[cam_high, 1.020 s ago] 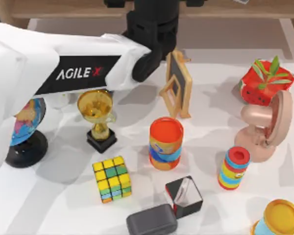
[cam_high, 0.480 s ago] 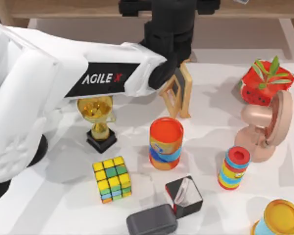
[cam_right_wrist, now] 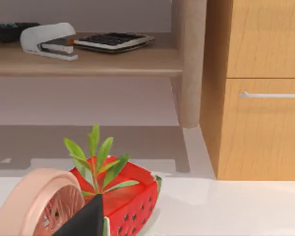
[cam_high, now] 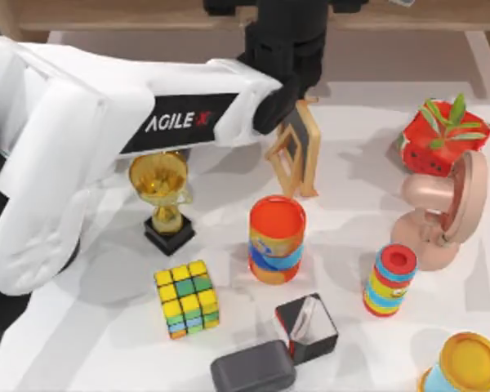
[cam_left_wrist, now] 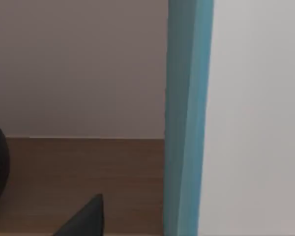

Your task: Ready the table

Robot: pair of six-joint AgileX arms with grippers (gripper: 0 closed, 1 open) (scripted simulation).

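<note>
Cluttered white table (cam_high: pixel 82 343), left arm (cam_high: pixel 106 147) across its far-left

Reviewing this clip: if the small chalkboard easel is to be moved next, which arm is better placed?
Probably the left. In the top view the left arm reaches over the table with its black wrist directly above the chalkboard easel. The right arm's camera looks at the watermelon planter and pink fan, further right.

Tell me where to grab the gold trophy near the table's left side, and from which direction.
Grip the gold trophy at its narrow stem, between the wide cup and the black base, probably coming in level from the front of the table. It stands upright; the cup looks too broad for two fingers, and the left arm hangs above it, so a straight drop looks blocked.
</note>
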